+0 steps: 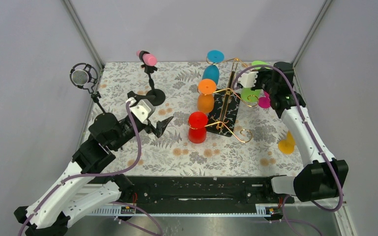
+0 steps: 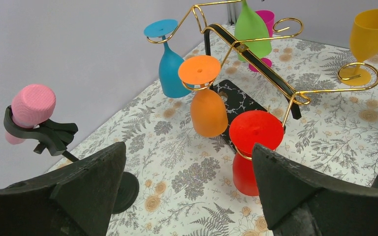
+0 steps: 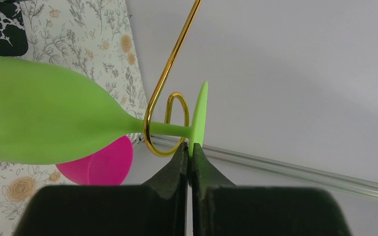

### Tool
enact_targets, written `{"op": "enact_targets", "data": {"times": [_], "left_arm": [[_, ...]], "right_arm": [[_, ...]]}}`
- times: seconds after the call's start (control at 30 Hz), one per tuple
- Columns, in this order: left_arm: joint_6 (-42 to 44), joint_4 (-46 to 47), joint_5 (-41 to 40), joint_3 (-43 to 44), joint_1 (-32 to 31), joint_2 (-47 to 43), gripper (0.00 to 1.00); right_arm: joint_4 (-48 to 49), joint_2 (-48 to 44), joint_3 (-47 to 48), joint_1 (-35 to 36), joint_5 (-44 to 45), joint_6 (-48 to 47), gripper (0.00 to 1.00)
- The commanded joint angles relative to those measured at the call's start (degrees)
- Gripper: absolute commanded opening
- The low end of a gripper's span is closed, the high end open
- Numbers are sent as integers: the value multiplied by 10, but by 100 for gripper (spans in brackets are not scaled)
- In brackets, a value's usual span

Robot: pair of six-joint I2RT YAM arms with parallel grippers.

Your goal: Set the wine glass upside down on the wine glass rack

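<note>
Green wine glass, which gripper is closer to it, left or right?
Right. The right gripper is shut on the green wine glass, pinching its foot at the wine glass rack. The left gripper hangs open across the rack, near the red glass.

Bright, even, diffuse lighting; soft faint shadows on desk (image 1: 177, 157). Overhead view sharp; close-up right hand (image 3: 189, 150) slightly soft.

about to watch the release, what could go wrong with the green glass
1. The right gripper pinches only the rim of the foot of the green glass; that thin hold might slip.
2. Whether the foot rests fully on the loop of the rack is unclear; released unseated, the glass could fall against the pink glass close by.
</note>
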Motion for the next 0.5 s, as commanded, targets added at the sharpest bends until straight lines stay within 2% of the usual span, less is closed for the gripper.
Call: {"op": "enact_targets", "data": {"times": [0.0,0.47], "left_arm": [[5,31,18,7,-2,9,99],[13,12,36,23,-1,27,99]], "right_arm": [[0,-18,30,-10,8,6,0],[-21,51,114,-26,27,4,1]]}}
